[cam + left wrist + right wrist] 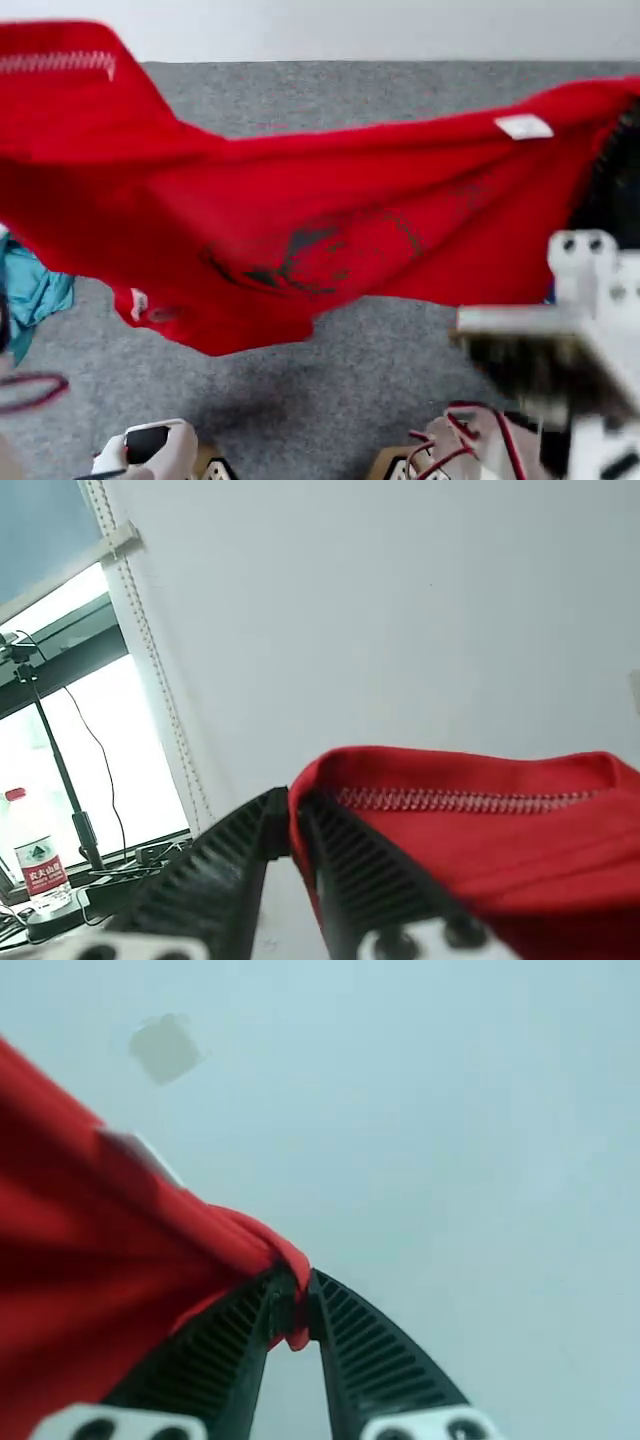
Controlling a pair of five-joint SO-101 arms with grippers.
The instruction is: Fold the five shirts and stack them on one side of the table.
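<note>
Red shirt [300,230] hangs spread in the air above the grey table [400,390], stretched between the two arms. Left gripper [292,815]: jaws pinched tight on a stitched corner of the hem. Right gripper [293,1305]: jaws clamped on the opposite edge of the cloth, near a white label [523,126]. Teal garment [35,295] lies crumpled at the table's edge, under the red cloth's near side.

Judgement: the red shirt is lifted and opened out, not yet laid flat, no fold made. The teal one looks unfolded too. Folding and stacking are mostly left to do.
</note>
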